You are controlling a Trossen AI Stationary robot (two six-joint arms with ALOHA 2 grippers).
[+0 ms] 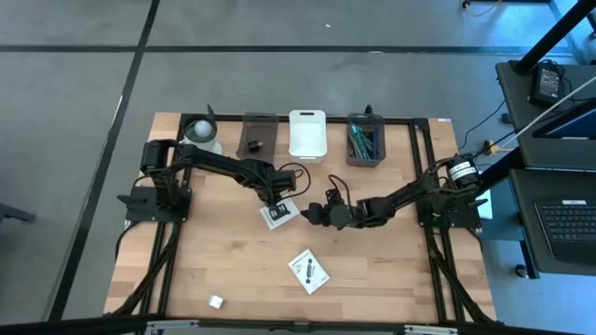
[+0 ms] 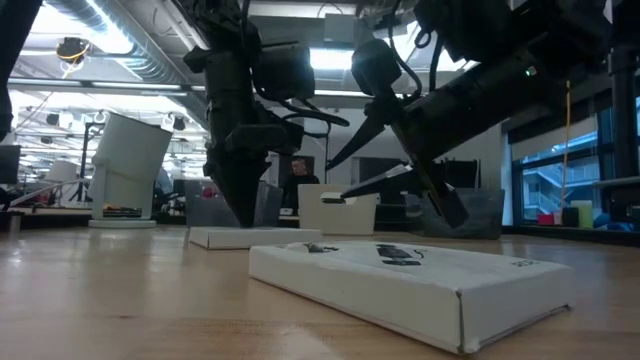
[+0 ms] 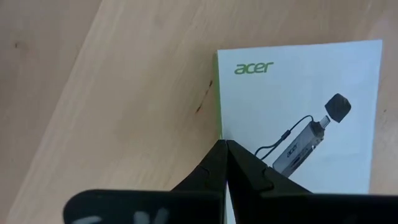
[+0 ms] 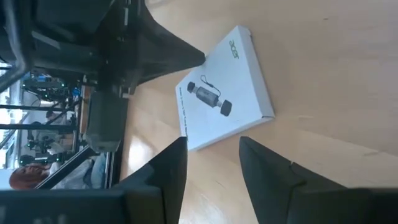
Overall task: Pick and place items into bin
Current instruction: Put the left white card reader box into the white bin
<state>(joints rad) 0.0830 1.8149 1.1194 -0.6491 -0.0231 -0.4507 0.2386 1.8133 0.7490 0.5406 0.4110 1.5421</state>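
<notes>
A white square packet (image 1: 277, 215) printed "acer" lies flat on the wooden table near its middle. My left gripper (image 1: 277, 203) points down over it, shut, its tips at the packet's green-trimmed edge (image 3: 219, 112). My right gripper (image 1: 310, 216) hovers just right of this packet, open, and the packet (image 4: 224, 93) lies ahead of its fingers untouched. A second white packet (image 1: 309, 270) lies flat nearer the table's near edge. A tiny white cube (image 1: 216, 301) sits at the near left. Teal ties (image 1: 363, 140) lie in the grey bin. My left gripper comes from above, pointing down, with its shut fingertips (image 3: 225, 144) on the packet's edge (image 4: 208, 59) near the corner with the "acer" logo. The packet lies flat on the table under the tips.
Along the far edge stand a white cup-like cylinder (image 1: 200, 133), a dark bin (image 1: 256, 135), a white bin (image 1: 307, 135) and a grey bin (image 1: 365, 154). Bare wood lies to the left and right of the packets. A person (image 2: 296, 180) shows in the room behind.
</notes>
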